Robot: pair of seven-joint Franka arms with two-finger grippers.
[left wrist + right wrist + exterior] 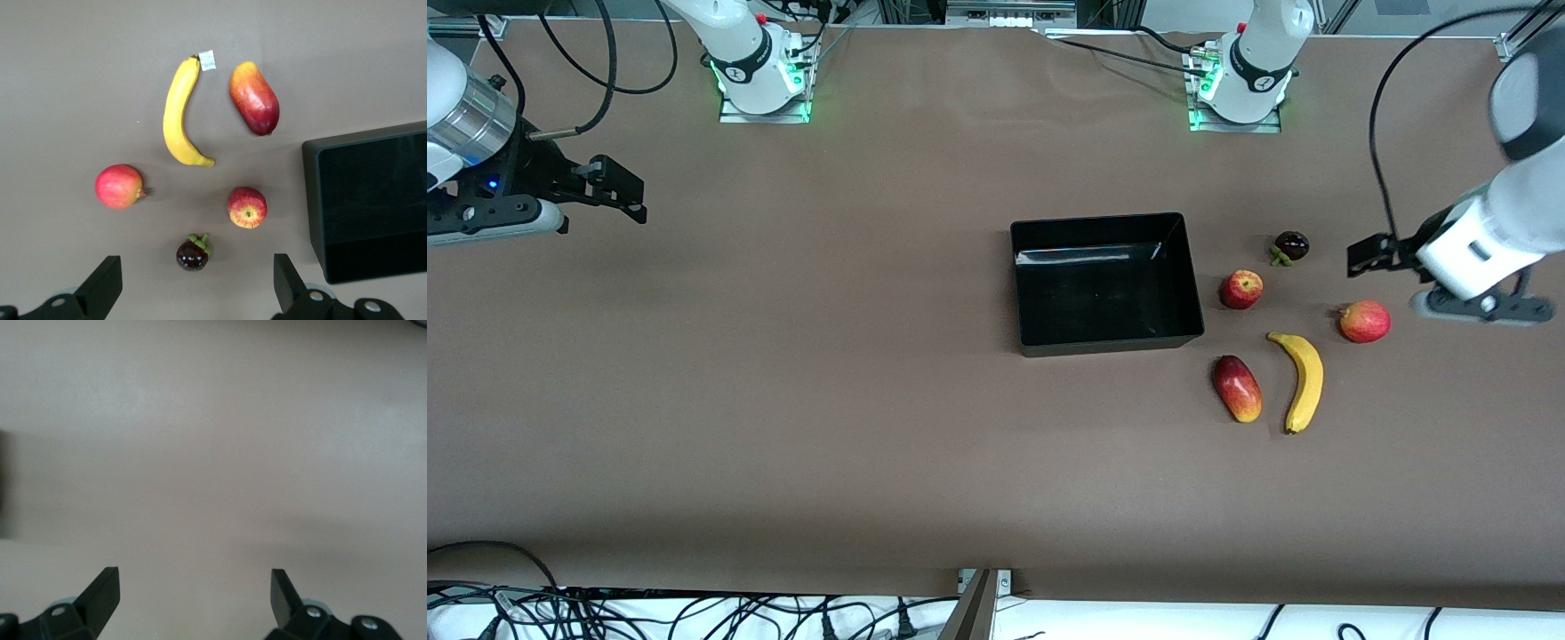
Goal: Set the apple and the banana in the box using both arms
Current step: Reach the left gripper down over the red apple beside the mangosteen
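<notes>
Hovering with fingers spread at its end of the table, the left gripper views apple and banana beside the box. The right gripper, equally spread, sees only bare table.

A broad table covered in matte brown sheeting fills nearly the whole front view, evenly lit from above with soft shadows. Green indicator lights glow on two metal mounting plates along its upper edge. Aluminium framing runs beside that edge. Below the table's near edge, black cables tangle across a white surface, and a metal bracket sits at the edge's middle.
</notes>
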